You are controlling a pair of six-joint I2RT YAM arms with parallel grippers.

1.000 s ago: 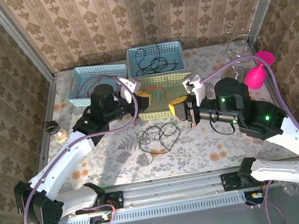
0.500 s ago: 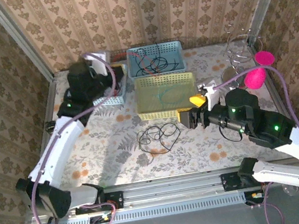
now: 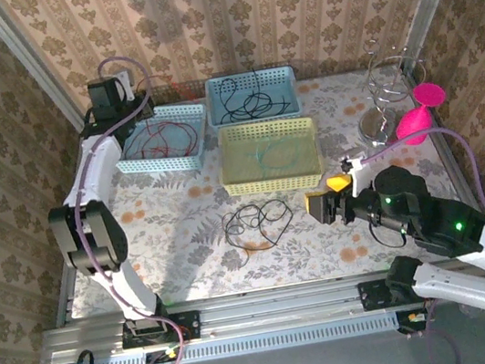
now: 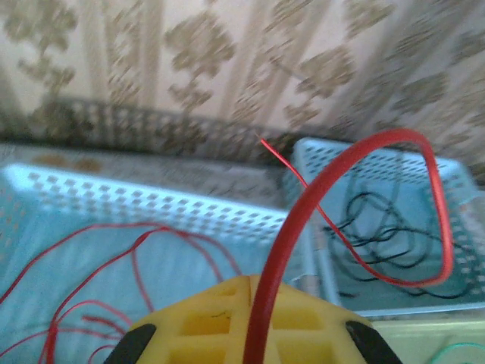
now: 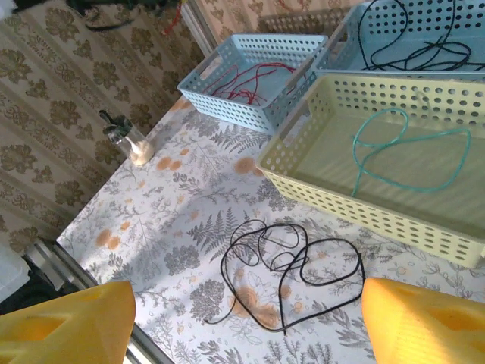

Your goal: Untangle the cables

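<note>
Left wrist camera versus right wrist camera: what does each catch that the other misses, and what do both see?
Left wrist: a thick red cable arching up from its yellow fingers. Right wrist: a loose black tangle on the flowered table and a small jar. Both: the pale blue basket holding red cables, the blue basket holding black cables, and the yellow basket with a green cable, just a corner of it for the left wrist.

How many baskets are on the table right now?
3. Light-blue basket at rear left, holding red cables; blue basket at rear centre, holding black cables; yellow basket in front of that one, holding a green cable. None seems hidden.
</note>
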